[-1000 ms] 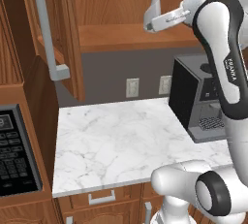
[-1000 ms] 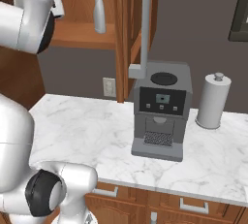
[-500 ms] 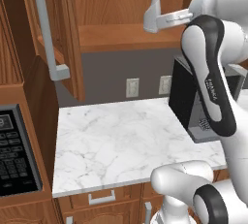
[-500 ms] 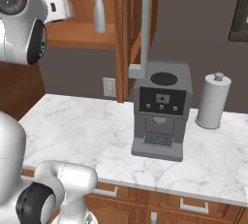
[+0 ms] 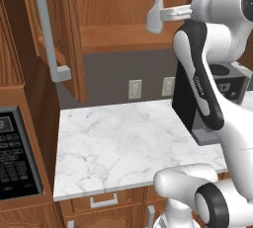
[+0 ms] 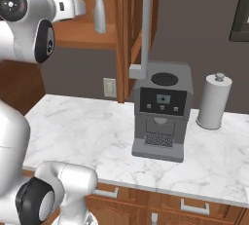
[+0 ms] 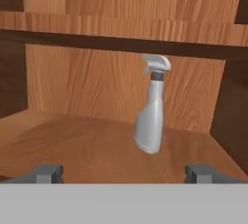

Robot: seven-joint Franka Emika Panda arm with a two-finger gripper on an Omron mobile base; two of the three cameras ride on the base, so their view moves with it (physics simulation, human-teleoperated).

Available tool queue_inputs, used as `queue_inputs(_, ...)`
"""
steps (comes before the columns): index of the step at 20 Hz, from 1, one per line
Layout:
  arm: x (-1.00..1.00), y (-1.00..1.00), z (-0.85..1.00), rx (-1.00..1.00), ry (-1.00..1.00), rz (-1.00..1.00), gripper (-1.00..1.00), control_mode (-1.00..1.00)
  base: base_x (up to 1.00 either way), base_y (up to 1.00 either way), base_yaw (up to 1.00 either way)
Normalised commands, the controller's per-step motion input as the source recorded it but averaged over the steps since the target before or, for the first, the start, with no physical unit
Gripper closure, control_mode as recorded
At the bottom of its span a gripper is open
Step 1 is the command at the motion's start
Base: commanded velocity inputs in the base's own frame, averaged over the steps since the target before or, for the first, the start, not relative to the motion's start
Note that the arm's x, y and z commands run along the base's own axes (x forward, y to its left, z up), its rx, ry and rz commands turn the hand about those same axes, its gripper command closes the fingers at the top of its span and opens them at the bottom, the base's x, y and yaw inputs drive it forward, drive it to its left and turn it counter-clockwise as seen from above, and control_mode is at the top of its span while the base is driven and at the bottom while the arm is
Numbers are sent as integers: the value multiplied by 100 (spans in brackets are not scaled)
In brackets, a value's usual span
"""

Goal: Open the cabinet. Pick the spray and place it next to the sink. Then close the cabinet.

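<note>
The two dark finger tips of the gripper (image 7: 123, 173) are seen wide apart with nothing between them, aligned on the shelf opening; this spread is judged to be set for taking the bottle's body. The pale grey-white translucent spray bottle with white trigger nozzle (image 7: 152, 105) stands upright on the lower wooden shelf (image 7: 72, 145), beyond the finger tips and not touched. The brown wooden wall cabinet (image 5: 106, 10) is open, its door with long grey bar handle (image 5: 49, 29) swung outward. Below lies the white marbled countertop (image 5: 118, 143), carrying a boxy grey coffee machine (image 6: 160, 112) and a grey-white paper towel roll (image 6: 214, 101) against a dark grey wall
</note>
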Motion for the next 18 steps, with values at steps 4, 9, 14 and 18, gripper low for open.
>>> queue_inputs(4, 46, -25, 6, 8, -4, -8, -100, -100, 0, 0, 0)
queue_inputs(9, 57, -19, 0, 10, -2, -6, -100, -100, 0, 0, 0)
queue_inputs(14, 64, -5, 0, 9, 0, -4, -100, -100, 0, 0, 0)
queue_inputs(18, 56, -9, 6, 4, 0, -1, -100, -100, 0, 0, 0)
